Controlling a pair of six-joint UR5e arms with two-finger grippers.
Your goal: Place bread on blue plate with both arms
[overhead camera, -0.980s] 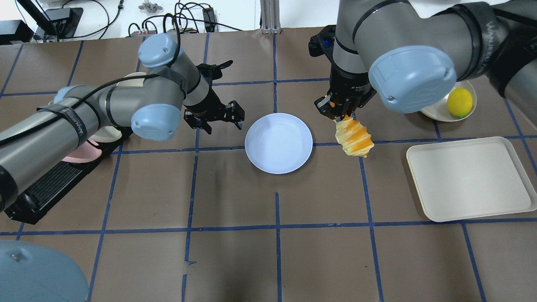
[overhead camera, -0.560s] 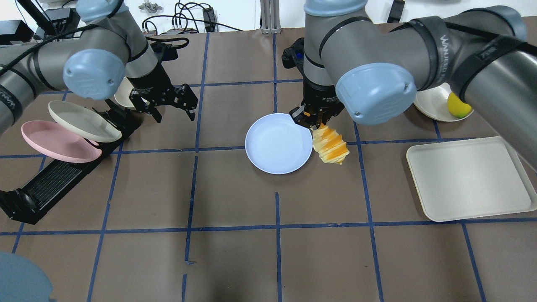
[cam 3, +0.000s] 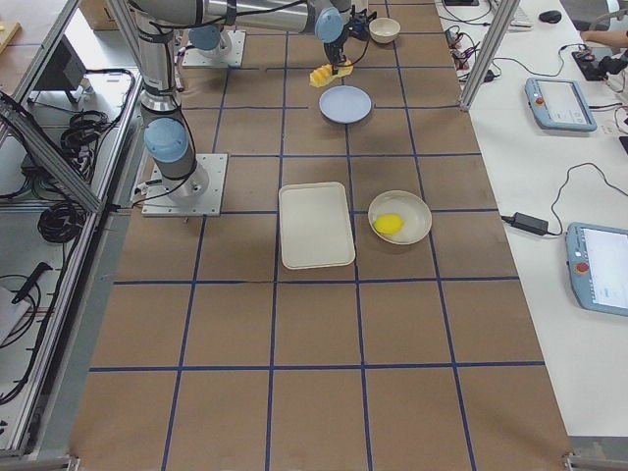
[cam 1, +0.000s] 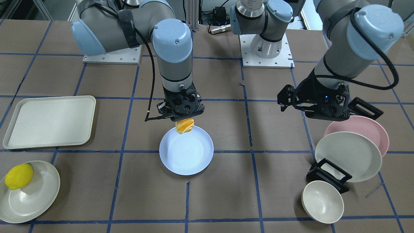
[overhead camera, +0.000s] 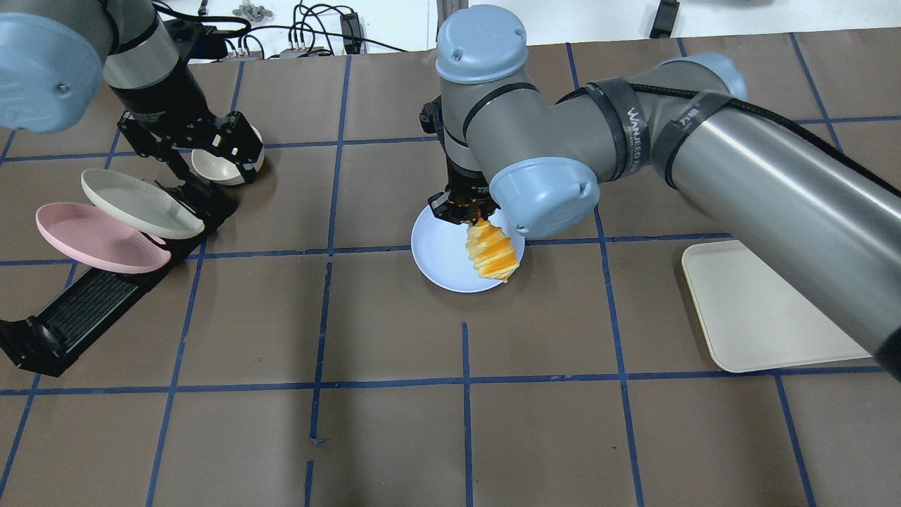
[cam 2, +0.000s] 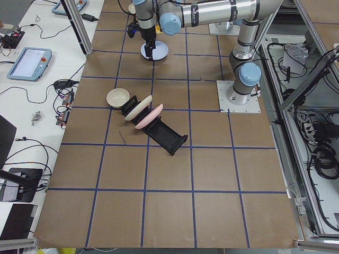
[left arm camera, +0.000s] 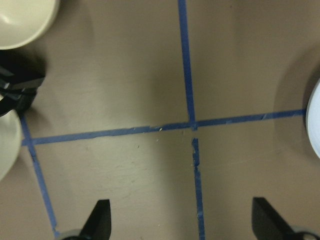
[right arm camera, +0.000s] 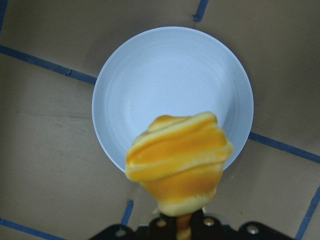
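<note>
The blue plate (overhead camera: 438, 260) lies at the table's middle, also in the front-facing view (cam 1: 186, 155) and the right wrist view (right arm camera: 155, 85). My right gripper (overhead camera: 464, 211) is shut on one end of the bread (overhead camera: 491, 252), an orange and cream ridged loaf. The bread hangs down above the plate's robot-side rim (cam 1: 184, 126) without touching it, and fills the lower right wrist view (right arm camera: 177, 155). My left gripper (overhead camera: 211, 158) is open and empty, far left of the plate, over bare table (left arm camera: 182, 220) near a cream bowl (overhead camera: 224, 167).
A black rack (overhead camera: 105, 303) at the left holds a pink plate (overhead camera: 98, 241) and a cream plate (overhead camera: 141, 204). A cream tray (overhead camera: 760, 317) lies at the right. A yellow lemon (cam 1: 18, 176) sits on a cream plate (cam 1: 38, 197) beyond the tray.
My right gripper carried the bread leftward, from beside the plate's right rim to above the plate. My left arm swung away to the left, toward the rack and bowl.
</note>
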